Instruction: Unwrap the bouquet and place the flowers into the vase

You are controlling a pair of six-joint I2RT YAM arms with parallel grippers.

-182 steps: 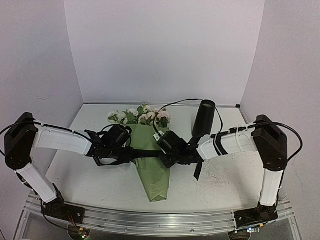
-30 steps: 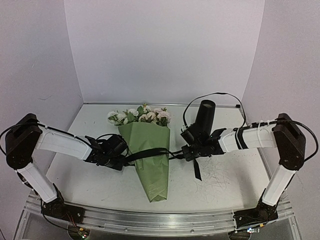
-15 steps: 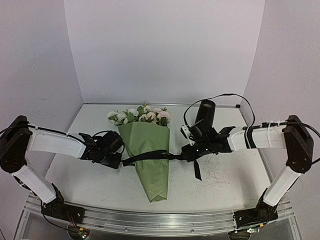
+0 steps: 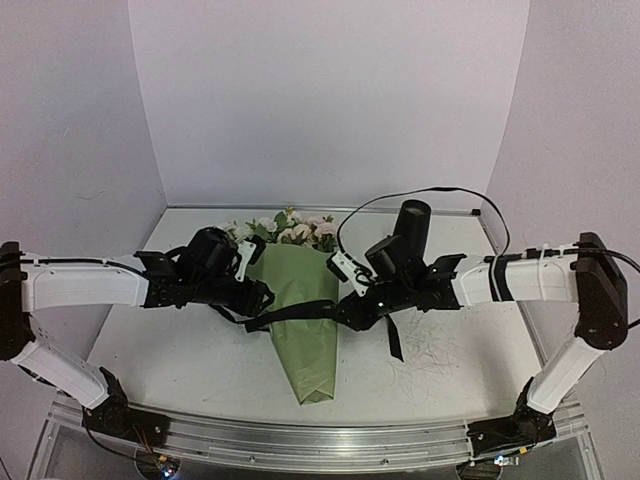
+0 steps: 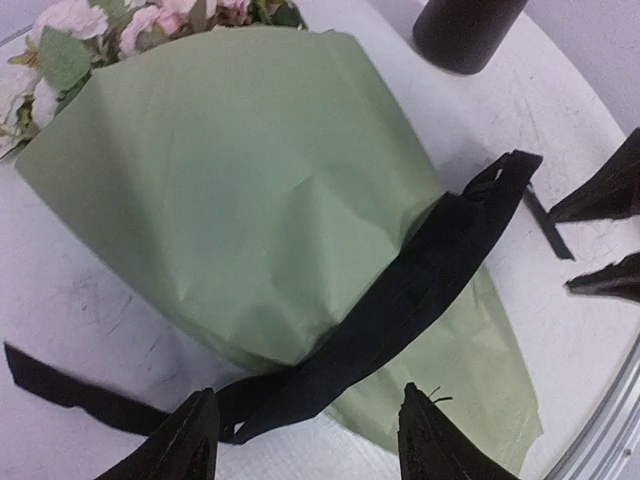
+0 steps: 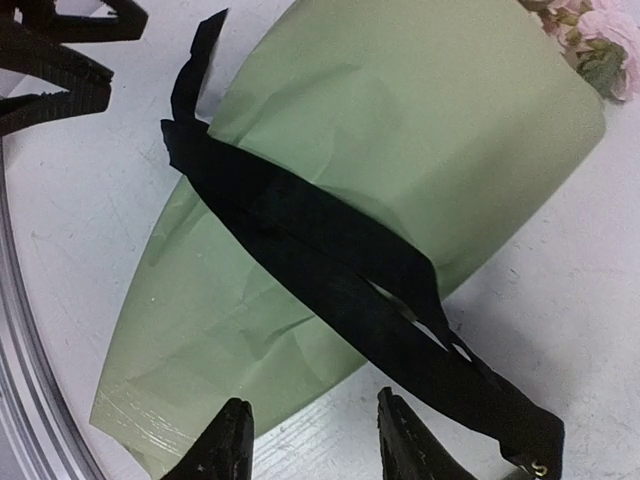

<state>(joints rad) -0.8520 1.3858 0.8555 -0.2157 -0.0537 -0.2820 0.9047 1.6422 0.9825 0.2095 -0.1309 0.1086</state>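
The bouquet (image 4: 302, 330) lies on the table, a green paper cone with its tip toward me. The flowers (image 4: 290, 228) show pink and white at its far end. A black ribbon (image 4: 296, 312) lies slack across the cone, untied, its ends trailing on both sides. My left gripper (image 4: 256, 299) hovers at the cone's left edge, open, over the ribbon (image 5: 400, 300) with nothing between its fingers (image 5: 190, 445). My right gripper (image 4: 346, 308) hangs at the cone's right edge, also open and empty, above the ribbon (image 6: 330, 270). The black vase (image 4: 406, 238) stands upright behind the right gripper.
White walls close the table in at the back and on both sides. A metal rail (image 4: 320, 440) runs along the near edge. A black cable (image 4: 420, 195) loops over the vase from the right arm. One ribbon tail (image 4: 394, 342) lies on the table right of the cone.
Both grippers have let go of the ribbon ends and moved inward to the cone's edges. The ribbon still lies slack across the paper.
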